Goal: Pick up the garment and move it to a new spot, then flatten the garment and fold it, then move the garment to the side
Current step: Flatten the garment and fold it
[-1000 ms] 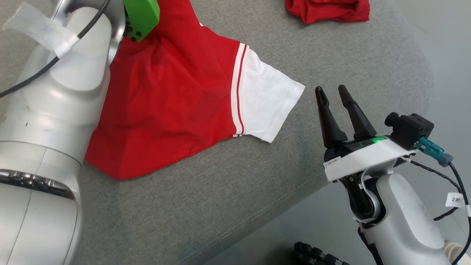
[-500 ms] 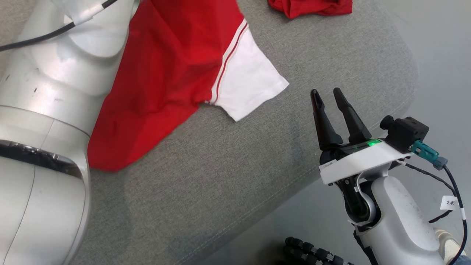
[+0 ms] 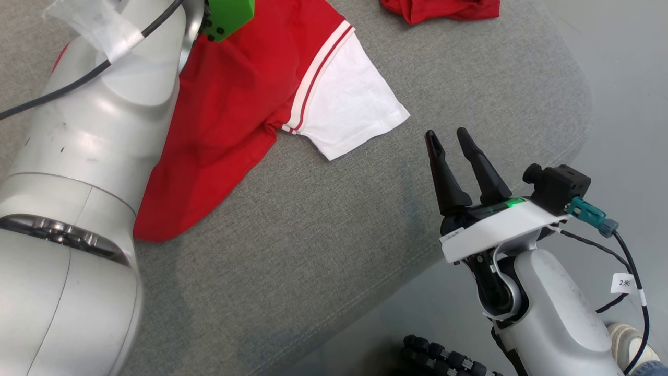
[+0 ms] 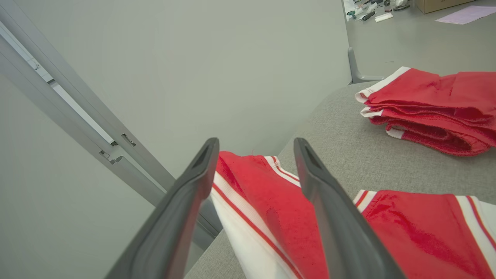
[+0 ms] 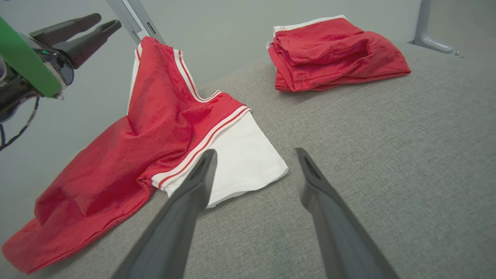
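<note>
The garment is a red shirt with white sleeves and striped trim, spread on the grey cushion, partly under my left arm. In the right wrist view its upper part rises in a peak, with my left gripper a little to its upper left, fingers apart and not touching it. In the left wrist view the left gripper is open, with red fabric showing below between its fingers. My right gripper stands open to the right of the white sleeve, empty, over the cushion.
A second red garment lies folded in a pile at the cushion's far end. The cushion's rounded edge drops to pale floor on the right and front. A grey metal rail runs beside the far-left edge. A black ribbed hose is below.
My left gripper has opened and let go of the garment's top. The head camera shifted, so the scene sits differently in view. The right gripper stays open, slightly nearer the sleeve.
</note>
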`<state>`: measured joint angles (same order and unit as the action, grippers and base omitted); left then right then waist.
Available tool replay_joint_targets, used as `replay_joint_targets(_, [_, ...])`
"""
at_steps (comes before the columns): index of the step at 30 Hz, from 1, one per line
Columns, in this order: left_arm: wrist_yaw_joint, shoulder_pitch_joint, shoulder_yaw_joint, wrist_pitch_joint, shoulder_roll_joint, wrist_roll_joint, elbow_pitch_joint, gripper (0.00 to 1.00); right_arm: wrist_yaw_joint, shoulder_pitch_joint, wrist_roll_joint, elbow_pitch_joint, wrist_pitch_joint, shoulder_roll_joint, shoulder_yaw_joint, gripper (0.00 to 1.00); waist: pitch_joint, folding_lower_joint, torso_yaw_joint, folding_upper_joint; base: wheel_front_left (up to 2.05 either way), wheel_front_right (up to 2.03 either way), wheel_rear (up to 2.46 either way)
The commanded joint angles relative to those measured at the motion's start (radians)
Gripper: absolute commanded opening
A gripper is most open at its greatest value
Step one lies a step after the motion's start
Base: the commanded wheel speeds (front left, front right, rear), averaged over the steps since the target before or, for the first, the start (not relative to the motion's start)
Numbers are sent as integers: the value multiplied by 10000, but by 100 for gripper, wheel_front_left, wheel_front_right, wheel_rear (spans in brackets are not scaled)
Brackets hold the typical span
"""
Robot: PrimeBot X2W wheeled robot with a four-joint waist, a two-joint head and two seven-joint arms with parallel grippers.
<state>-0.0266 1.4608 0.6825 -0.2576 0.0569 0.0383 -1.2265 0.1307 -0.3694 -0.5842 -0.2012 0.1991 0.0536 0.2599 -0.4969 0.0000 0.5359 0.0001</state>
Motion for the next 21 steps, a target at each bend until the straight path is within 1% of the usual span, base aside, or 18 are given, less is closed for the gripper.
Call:
replay_joint_targets(1, [-49,-186,-30,58,4,79,-90,100,0,-104,-47,-62,-6,8,61,100,29,0,-11,-1,0,0,0])
replay_joint_targets(5, [-163,-320,-68,179,0,301,-302,100,0,-296,-83,-200,35,37,170,100,202,0,-192,-1,0,0,0])
replay_joint_targets(11, [-378,-981,-445,165,-51,1106,-382,100,0,-240,-21,-298,21,275,-6,100,712,0,-980,-1,0,0,0])
replay_joint_targets(12, [-426,-1149,-501,139,-53,1258,-332,100,0,-192,7,-300,12,338,-82,100,812,0,-1160,-1,0,0,0])
replay_joint_targets(14, [-510,-1966,-691,17,-64,1913,60,100,0,-11,75,-232,-88,501,-399,100,1143,0,-1845,-1,0,0,0])
replay_joint_targets(15, [-499,-2219,-732,-11,-62,2044,196,100,0,49,105,-224,-102,525,-487,100,1251,0,-2038,-1,0,0,0])
replay_joint_targets(16, [-462,-2432,-743,-22,-63,2120,334,100,0,98,109,-202,-131,558,-582,100,1349,0,-2223,-1,0,0,0])
replay_joint_targets(17, [-401,-2974,-785,-74,-62,2307,613,100,0,261,187,-193,-202,616,-750,100,1597,0,-2565,-1,0,0,0])
replay_joint_targets(20, [-288,-3837,-898,-79,-66,2523,1209,100,0,515,256,-156,-318,643,-989,100,1967,0,-3026,-1,0,0,0])
replay_joint_targets(21, [-246,-4486,-1008,-76,-11,2639,1564,100,0,662,358,-114,-426,642,-1066,100,2187,0,-3247,-1,0,0,0])
